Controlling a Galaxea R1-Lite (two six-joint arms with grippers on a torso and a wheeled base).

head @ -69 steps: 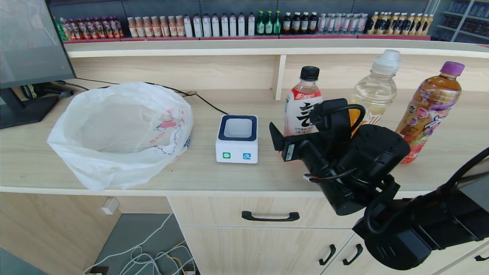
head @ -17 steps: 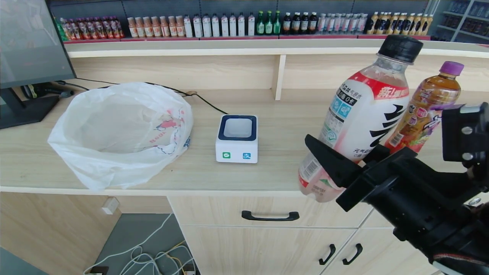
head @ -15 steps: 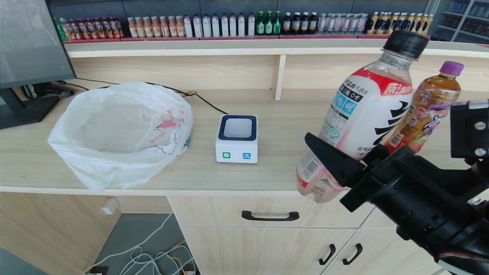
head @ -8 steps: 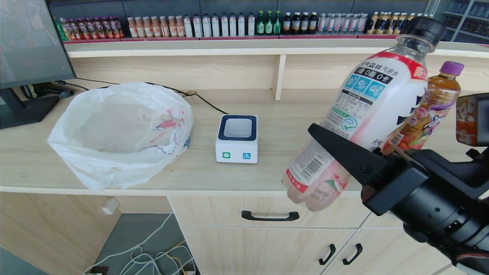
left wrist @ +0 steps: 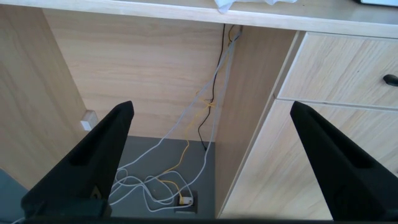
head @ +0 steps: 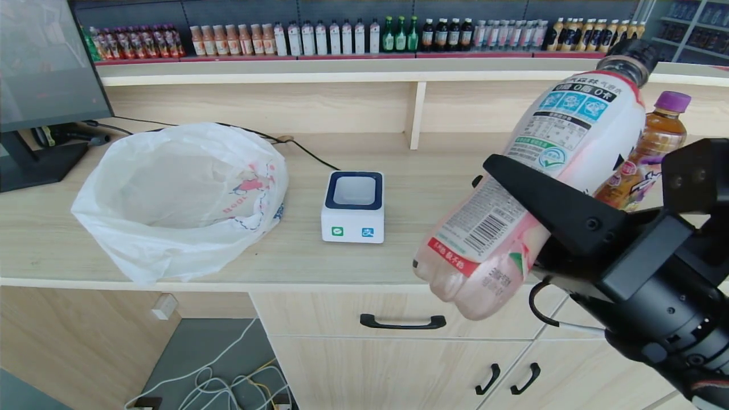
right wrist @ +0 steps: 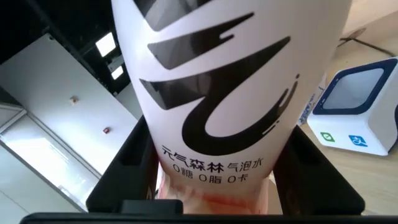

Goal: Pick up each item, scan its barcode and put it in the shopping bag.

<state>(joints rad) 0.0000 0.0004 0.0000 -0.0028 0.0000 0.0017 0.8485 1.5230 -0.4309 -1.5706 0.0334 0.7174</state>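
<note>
The right gripper (head: 515, 188) is clenched on a bottle (head: 564, 136), one black finger laid across the label and the other hidden behind it. In the right wrist view the gripper (right wrist: 217, 180) is seen with a finger on each side of the bottle (right wrist: 217, 93). The bottle is clear plastic filled with a pale pink drink. It is wrapped in a white label with a red band and bold black brushstrokes, and is closed with a black cap. It is held tilted in the right half of the head view, cap toward the upper right and base toward the lower centre. The barcode is turned toward the lower left. The base is seen over the front edge of the counter (head: 398, 171).

The left gripper (left wrist: 211, 162) is spread wide, low beside the cabinet, with cables on the floor (left wrist: 168, 186) beyond it.

A stretch of bare wood lies between the bottle and the white scanner (head: 353, 208) at the frame's centre. The shopping bag (head: 182, 199) is set left of the scanner, just beside it, its mouth open and its lower fold at the counter's front edge. A purple-capped tea bottle (head: 655, 148) stands behind the held one. A monitor (head: 48, 57) fills the upper left corner. A raised shelf edge (head: 398, 77) bounds the counter at the back.
</note>
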